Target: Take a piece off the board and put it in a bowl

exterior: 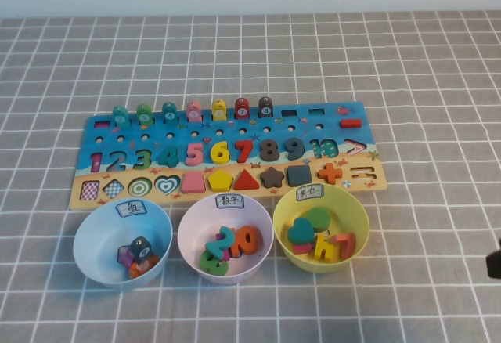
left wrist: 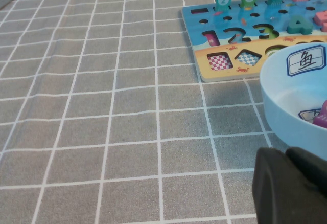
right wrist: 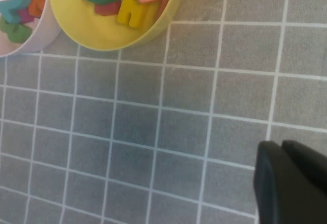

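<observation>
The board (exterior: 88, 135) lies across the middle of the table, blue with coloured numbers and a tan strip of shapes. The orange plus piece (exterior: 329, 173) sits in its slot near the right end of that strip. In front of it stands the pale yellow bowl (exterior: 360, 210), labelled on its rim and holding several pieces; its rim (right wrist: 102, 42) also shows in the right wrist view. My right gripper (right wrist: 281, 144) is shut and empty, low over the cloth right of the bowl, just showing at the table's right edge (exterior: 495, 261). My left gripper (left wrist: 287, 152) is shut and empty beside the light-blue bowl.
A light-blue bowl (exterior: 86, 233) and a pale lilac bowl (exterior: 188, 225) stand left of the yellow one, both holding pieces. Small fish figures (exterior: 193, 110) stand on pegs along the board's far edge. Grey checked cloth covers the table.
</observation>
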Available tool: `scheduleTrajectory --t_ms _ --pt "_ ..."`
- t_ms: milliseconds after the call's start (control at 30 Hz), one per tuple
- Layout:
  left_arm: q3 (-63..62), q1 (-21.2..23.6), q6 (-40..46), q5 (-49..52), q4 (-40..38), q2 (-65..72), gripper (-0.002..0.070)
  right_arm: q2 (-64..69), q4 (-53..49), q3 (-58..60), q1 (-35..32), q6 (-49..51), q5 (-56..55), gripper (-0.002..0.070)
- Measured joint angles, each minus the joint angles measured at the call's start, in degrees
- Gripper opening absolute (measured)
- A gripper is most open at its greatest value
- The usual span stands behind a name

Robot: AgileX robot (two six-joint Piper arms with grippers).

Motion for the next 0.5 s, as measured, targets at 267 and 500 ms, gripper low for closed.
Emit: scheduleTrajectory --t_ms 267,500 --pt "0.00 0.00 0.00 0.00 0.00 0.00 -0.0001 14.29 -5.88 -9.77 8.66 4.08 0.90 -0.0018" --pt "0.00 0.00 0.00 0.00 0.00 0.00 -0.0001 25.09 -11.93 -21.49 18.55 11.39 2.68 -0.0018"
